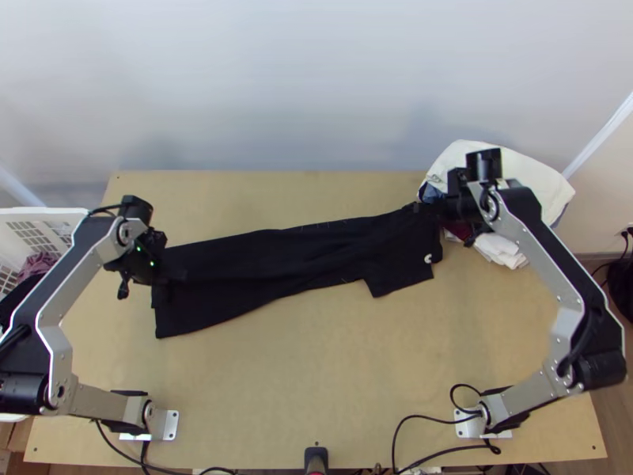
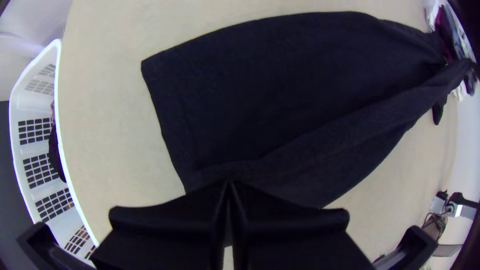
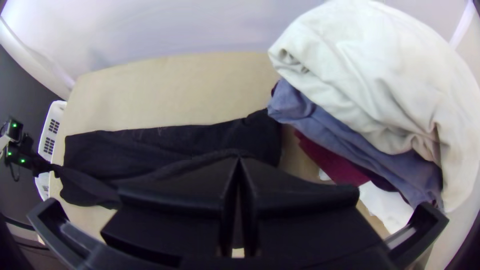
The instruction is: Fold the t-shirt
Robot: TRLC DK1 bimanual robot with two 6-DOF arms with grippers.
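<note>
Left fingers (image 2: 170, 220) and right fingers (image 3: 300, 200) pinch the shirt (image 1: 308, 257) (its ends). Pulling too hard might make it slip.

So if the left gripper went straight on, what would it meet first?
Probably more of the black t-shirt that the left gripper holds, then the table; how near, I can't tell.
</note>
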